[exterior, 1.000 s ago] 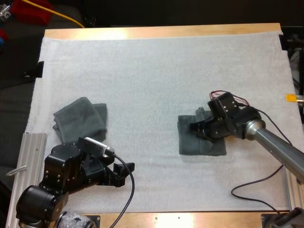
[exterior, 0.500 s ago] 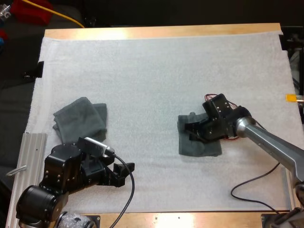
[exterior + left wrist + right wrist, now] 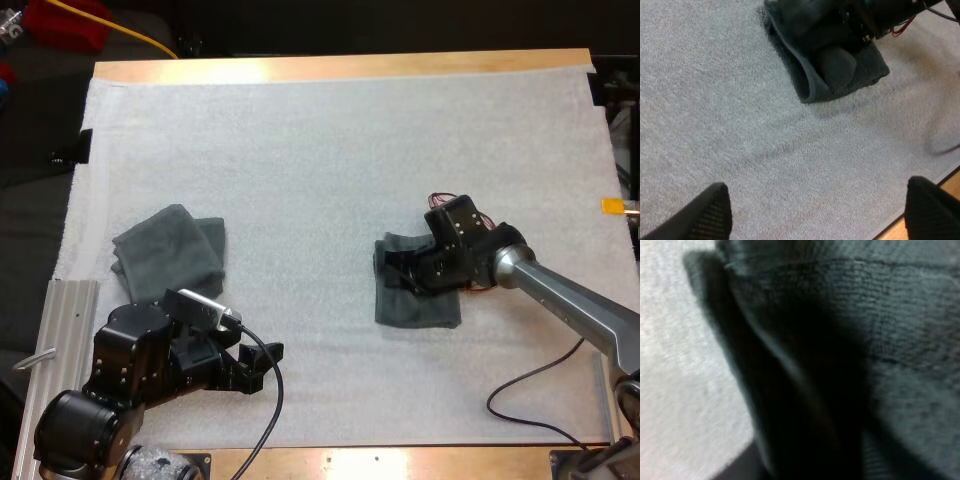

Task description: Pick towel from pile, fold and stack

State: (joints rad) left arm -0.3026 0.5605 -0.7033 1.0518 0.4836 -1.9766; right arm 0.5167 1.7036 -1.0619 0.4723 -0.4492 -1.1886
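High view: the right tool (image 3: 402,272) sits on the far left part of the folded towel (image 3: 420,305), which lies right of the middle of the mat (image 3: 300,150). A bit of cloth bunches up at the tool. I cannot tell whether this tool is open or closed. The right wrist view has dark towel cloth and a fold edge pressed close, with mat beside it. The left tool (image 3: 262,365) hangs over the mat's near left and is open. In the left wrist view its fingers (image 3: 710,212) stand wide apart above bare mat, touching nothing. Another folded towel (image 3: 170,250) lies at the mat's left side, just beyond the left arm and well apart from the first one.
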